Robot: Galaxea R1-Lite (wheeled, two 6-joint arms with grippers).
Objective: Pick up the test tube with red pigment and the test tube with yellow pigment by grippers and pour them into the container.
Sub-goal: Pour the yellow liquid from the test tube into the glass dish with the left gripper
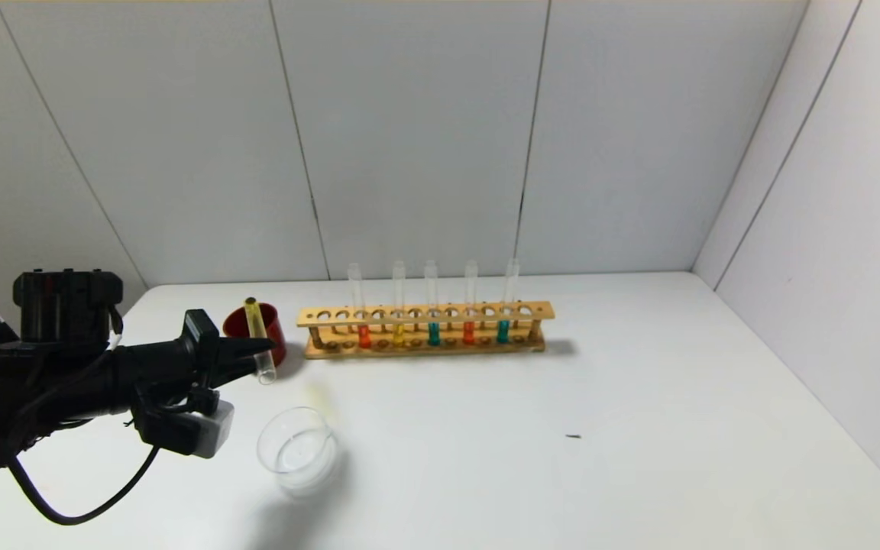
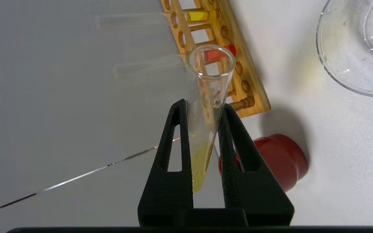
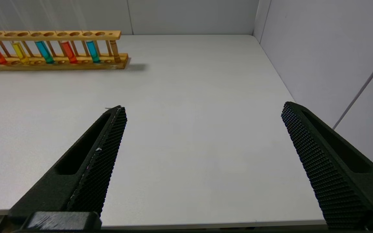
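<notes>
My left gripper is shut on the test tube with yellow pigment. The tube is tilted, not yet turned mouth down. It still holds its yellow liquid. Its mouth is over the table between the dark red cup and the clear container, not above the container. Two test tubes with red pigment and a second yellow one stand in the wooden rack. My right gripper is open and empty, well above the table's near right edge.
Two teal tubes also stand in the rack. The red cup sits just behind my left fingers. A faint yellowish mark lies on the table beyond the container. A small dark speck lies mid-table. Walls close the back and right.
</notes>
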